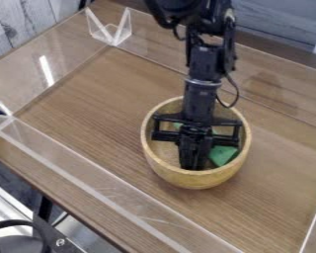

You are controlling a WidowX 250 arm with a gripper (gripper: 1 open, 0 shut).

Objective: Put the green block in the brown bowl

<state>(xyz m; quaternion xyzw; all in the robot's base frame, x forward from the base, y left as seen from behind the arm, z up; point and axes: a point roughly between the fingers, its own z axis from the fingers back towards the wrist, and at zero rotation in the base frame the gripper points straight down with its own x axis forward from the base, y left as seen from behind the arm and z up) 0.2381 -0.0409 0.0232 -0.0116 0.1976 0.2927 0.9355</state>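
The brown bowl (162,164) stands on the wooden table, right of centre. My gripper (190,158) reaches straight down into it, with the fingertips low, near the bowl's floor. The green block (223,154) shows as a small green patch inside the bowl, right beside the dark fingers on their right, and as smaller bits farther back, on both sides of the gripper. Most of the block is hidden behind the fingers. The fingers stand close together, and I cannot make out whether they clamp the block.
A clear acrylic wall (68,163) runs along the table's front and left edges. A clear plastic bracket (111,27) stands at the back left. Bare wood (95,94) lies left of the bowl.
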